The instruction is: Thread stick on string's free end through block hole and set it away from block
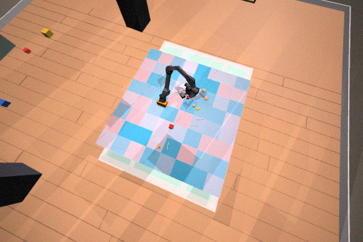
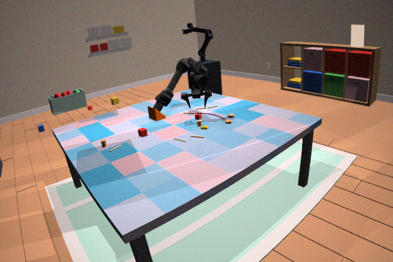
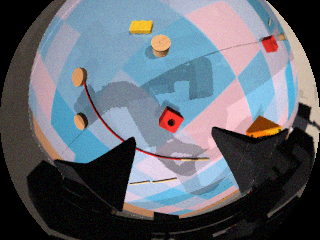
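Note:
The small red block with a hole (image 3: 171, 120) (image 2: 198, 116) (image 1: 187, 96) sits on the checked table (image 2: 196, 170). A dark red string (image 3: 100, 120) (image 2: 215, 115) curves from one of two round wooden buttons (image 3: 79, 76) (image 2: 228, 121) to a thin stick (image 3: 187, 158) that lies flat just beside the block. My gripper (image 3: 175, 136) (image 2: 196, 103) is open and empty. It hangs a little above the block and the stick, one finger on each side. A second thin stick (image 3: 154, 180) (image 2: 207, 107) lies loose close by.
A second button (image 3: 82, 120) (image 2: 231, 115), a wooden cylinder (image 3: 160, 46) (image 2: 199, 123) and a yellow piece (image 3: 142, 26) (image 2: 204, 127) lie near the string. Loose sticks (image 2: 180, 139) (image 2: 197, 136) (image 2: 115, 147), a red cube (image 2: 142, 132) and another cylinder (image 2: 103, 142) lie farther off. The arm's orange base (image 2: 155, 113) stands to the left.

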Motion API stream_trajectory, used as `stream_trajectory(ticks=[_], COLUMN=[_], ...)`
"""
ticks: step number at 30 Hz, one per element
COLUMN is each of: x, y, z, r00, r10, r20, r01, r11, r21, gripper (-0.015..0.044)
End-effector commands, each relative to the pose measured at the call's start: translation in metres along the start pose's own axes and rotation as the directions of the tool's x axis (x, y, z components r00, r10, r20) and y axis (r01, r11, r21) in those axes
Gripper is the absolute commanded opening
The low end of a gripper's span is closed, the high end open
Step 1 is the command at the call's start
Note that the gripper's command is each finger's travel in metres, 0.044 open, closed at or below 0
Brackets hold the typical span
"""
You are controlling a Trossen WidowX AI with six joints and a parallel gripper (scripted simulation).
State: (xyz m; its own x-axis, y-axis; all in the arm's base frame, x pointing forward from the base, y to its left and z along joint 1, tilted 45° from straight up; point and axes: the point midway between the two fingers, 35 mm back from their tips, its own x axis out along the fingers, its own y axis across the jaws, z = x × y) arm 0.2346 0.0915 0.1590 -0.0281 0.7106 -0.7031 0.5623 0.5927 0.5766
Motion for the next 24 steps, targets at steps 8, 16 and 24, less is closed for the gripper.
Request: stream_trajectory(ticks=[8,16,24], x=[-0.0030,-0.0030,-0.0030], y=[-0.0013,-0.0013,-0.0013], z=[-0.0004,-0.0004,-0.0004], r00=[1.000,1.000,1.000], r10=[-0.010,-0.010,-0.010], r20=[-0.002,-0.002,-0.002], r01=[0.009,0.009,0.009], r11=[0.809,0.809,0.809], r21=[0.587,0.587,0.587], gripper=[0.0440,0.0440,0.0235])
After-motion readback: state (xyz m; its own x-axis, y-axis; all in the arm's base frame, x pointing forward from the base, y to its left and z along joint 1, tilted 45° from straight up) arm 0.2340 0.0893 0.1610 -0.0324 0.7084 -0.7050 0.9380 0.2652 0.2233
